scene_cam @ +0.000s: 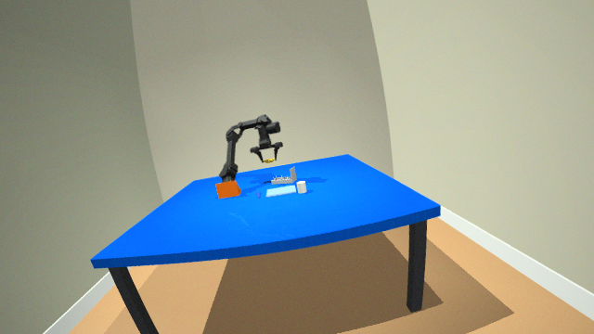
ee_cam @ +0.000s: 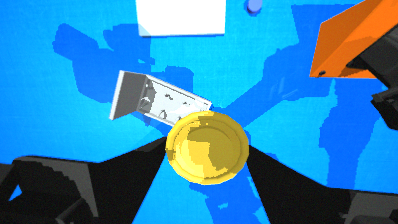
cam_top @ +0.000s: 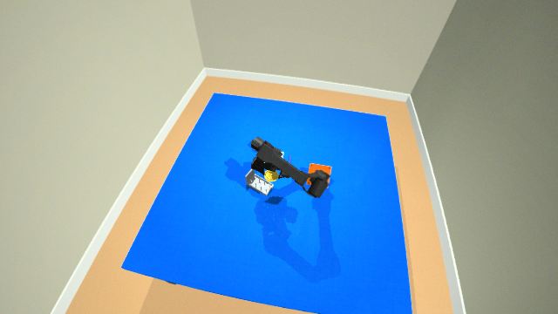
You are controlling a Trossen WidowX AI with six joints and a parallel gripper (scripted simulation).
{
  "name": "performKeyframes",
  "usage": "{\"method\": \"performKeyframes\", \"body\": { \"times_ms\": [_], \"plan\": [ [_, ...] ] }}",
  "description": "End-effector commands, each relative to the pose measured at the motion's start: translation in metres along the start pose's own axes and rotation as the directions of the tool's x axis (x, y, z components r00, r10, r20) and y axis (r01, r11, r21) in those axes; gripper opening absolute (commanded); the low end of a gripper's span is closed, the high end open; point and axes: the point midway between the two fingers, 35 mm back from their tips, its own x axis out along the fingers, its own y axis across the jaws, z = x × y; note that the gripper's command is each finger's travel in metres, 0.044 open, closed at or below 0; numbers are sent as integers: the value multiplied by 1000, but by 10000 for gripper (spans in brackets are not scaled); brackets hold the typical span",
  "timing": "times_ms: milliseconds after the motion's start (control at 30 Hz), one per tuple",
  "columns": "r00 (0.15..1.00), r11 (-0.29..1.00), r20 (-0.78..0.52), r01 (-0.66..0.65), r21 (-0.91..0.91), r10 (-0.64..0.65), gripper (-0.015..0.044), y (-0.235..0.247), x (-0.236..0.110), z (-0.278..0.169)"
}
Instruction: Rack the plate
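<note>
The round yellow plate [cam_top: 271, 175] [scene_cam: 268, 160] [ee_cam: 207, 148] is gripped across its width between the two black fingertips, held about flat and high above the table. My gripper [scene_cam: 268, 159] [ee_cam: 207, 149] is shut on it. The grey-white dish rack [cam_top: 260, 183] [scene_cam: 282, 181] [ee_cam: 175, 102] stands on the table, with one tall end wall and short rails. In the wrist view the rack lies beyond the plate, up and to the left, and the plate's edge overlaps its near corner. In the exterior view the plate hangs clearly above the rack's height.
A pale flat square [scene_cam: 280, 191] [ee_cam: 181, 17] lies on the blue table near the rack. A white cup [scene_cam: 302, 186] stands beside the square. A small purple object [cam_top: 290, 159] [scene_cam: 259, 195] [ee_cam: 254, 6] lies nearby. The arm's orange base [cam_top: 319, 170] [scene_cam: 227, 189] [ee_cam: 340, 47] is off to one side.
</note>
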Motion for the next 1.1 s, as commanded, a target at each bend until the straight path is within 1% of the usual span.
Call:
{"method": "performKeyframes", "body": {
  "times_ms": [0, 200, 467, 767, 1067],
  "plan": [
    [1000, 990, -8, 6, 141, -5, 0, -13, 3, -14],
    [1000, 948, -12, 8, 317, -5, 0, -30, 6, -30],
    [1000, 950, 2, 11, 313, -12, 0, -32, 9, -30],
    [978, 980, 193, 41, 193, -78, 0, -43, 34, -17],
    [920, 996, 381, 67, 65, -87, 0, -51, 54, -3]
  ]
}}
